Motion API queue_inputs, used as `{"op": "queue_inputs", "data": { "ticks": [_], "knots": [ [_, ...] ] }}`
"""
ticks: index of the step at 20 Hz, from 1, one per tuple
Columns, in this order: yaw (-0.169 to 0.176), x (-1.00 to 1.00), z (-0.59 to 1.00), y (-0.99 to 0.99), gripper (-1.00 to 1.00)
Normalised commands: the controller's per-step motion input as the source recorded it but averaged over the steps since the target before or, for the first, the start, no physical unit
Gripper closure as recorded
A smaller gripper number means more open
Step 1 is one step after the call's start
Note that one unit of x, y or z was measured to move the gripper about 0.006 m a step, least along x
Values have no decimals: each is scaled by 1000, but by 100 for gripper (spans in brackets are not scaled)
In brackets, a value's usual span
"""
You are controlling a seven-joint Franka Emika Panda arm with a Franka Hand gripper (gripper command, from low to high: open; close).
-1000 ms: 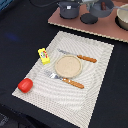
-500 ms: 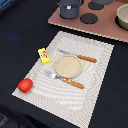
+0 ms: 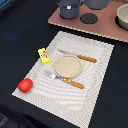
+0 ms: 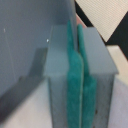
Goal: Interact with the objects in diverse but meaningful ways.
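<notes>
Green-padded fingers (image 4: 78,90) partly open, holding nothing; round red tomato (image 3: 25,84) at pale woven placemat (image 3: 95,95) corner; yellow rectangular block (image 3: 44,55) near tan round plate (image 3: 67,65).

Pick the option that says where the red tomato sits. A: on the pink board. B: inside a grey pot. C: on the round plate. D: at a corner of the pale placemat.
D: the tomato rests at the placemat's corner on the exterior view's left, well away from the round plate.
</notes>
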Motion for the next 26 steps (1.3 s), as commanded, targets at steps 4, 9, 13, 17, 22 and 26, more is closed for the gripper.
{"op": "queue_inputs", "data": {
  "ticks": [4, 9, 13, 17, 22, 26],
  "knots": [
    [24, -456, -187, -676, 100],
    [7, -362, -269, -405, 100],
    [5, -212, -433, -312, 100],
    [0, -508, -318, -455, 100],
    [0, -802, -155, -645, 100],
    [-1, -791, -50, -703, 100]
  ]
}}
